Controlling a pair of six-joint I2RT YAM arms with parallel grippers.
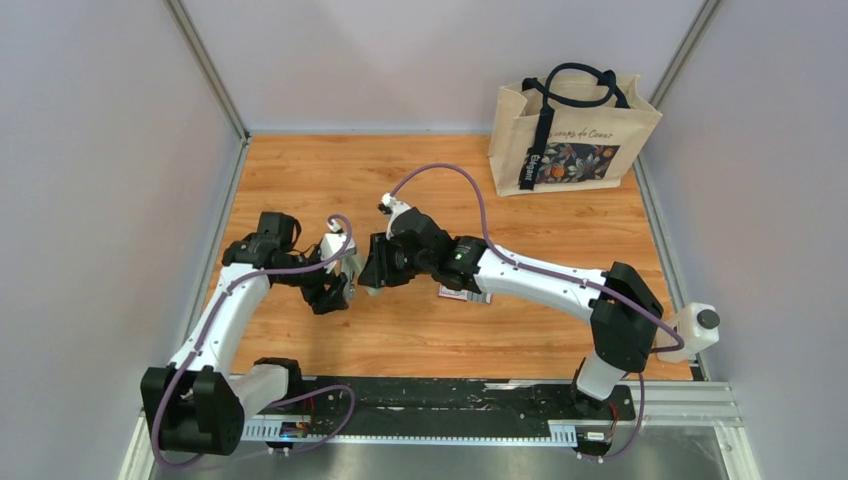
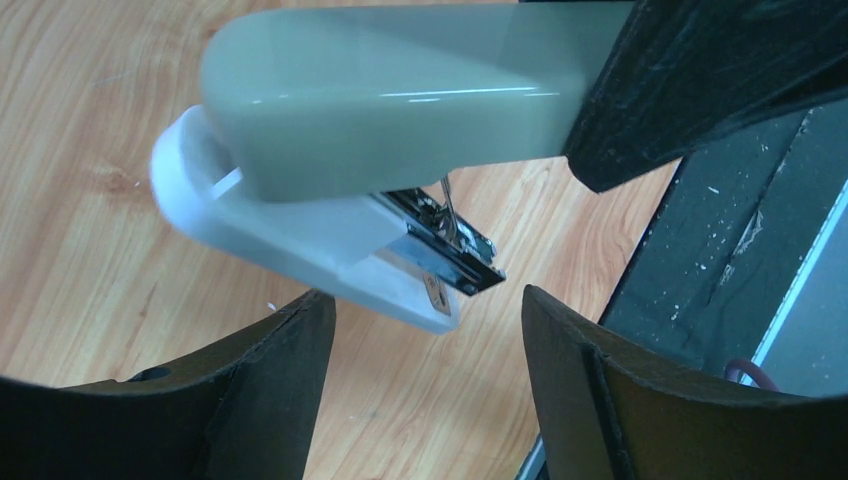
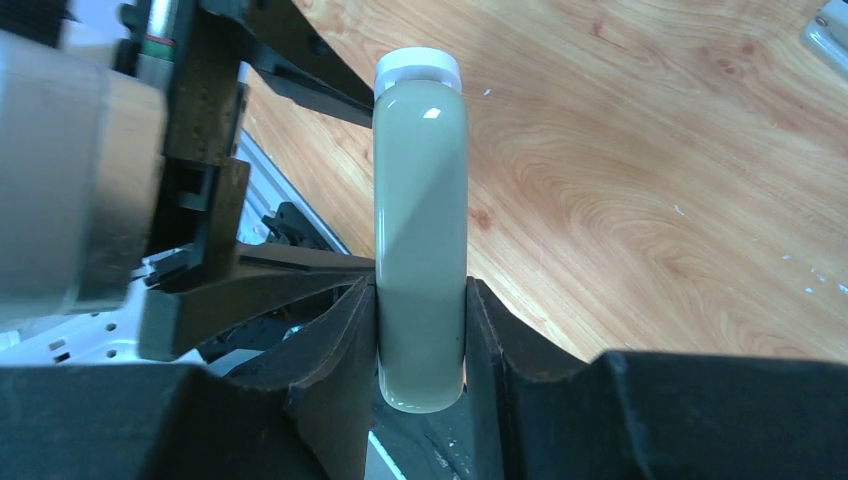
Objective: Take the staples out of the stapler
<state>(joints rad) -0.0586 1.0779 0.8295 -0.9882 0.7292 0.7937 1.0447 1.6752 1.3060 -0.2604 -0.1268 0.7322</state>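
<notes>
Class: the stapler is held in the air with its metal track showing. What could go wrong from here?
The right gripper clamps only one end of the stapler; a tug might twist it loose. The left gripper's open fingers flank the small metal track; closing could miss it or bend it.

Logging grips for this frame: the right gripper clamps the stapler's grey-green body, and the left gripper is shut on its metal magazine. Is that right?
Not quite. The left gripper is open: in the left wrist view its jaws stand apart near the metal magazine, not touching it. The right gripper does clamp the stapler by its grey-green body.
</notes>
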